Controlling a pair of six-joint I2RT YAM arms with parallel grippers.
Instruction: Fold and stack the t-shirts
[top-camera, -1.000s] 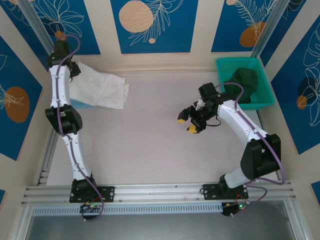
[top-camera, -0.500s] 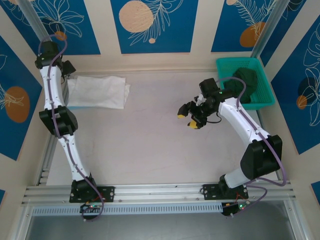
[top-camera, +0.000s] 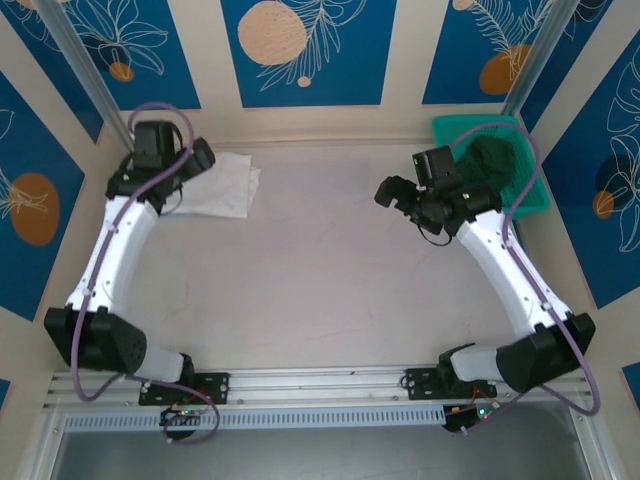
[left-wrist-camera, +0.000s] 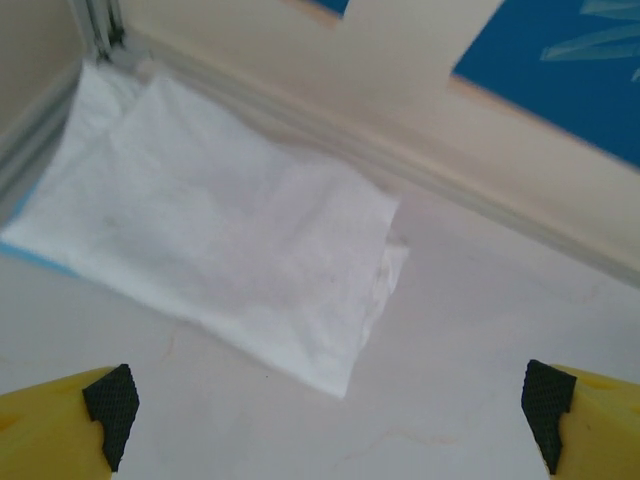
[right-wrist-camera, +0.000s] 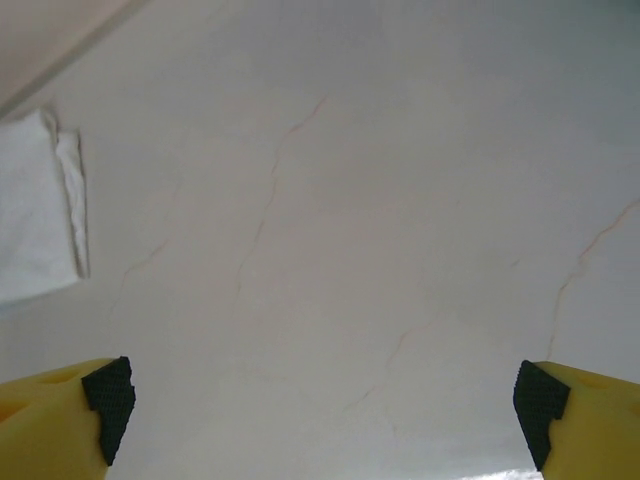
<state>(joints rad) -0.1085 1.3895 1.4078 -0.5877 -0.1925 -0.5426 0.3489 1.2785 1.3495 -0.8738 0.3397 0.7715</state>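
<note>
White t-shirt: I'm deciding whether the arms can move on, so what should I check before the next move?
1. white t-shirt folded flat: ok.
2. Stacked on the light-blue t-shirt, blue edge peeking beneath: ok.
3. left gripper open, empty: ok.
4. right gripper open, empty, over bare table: ok.
5. dark green cloth in the teal basket is a shirt: cannot tell.

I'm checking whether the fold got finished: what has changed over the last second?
The left gripper let go of the white t-shirt, which was lifted at one corner and now lies flat and folded on the light-blue t-shirt. The right gripper, open, moved toward the far wall. The green basket stayed put.
</note>
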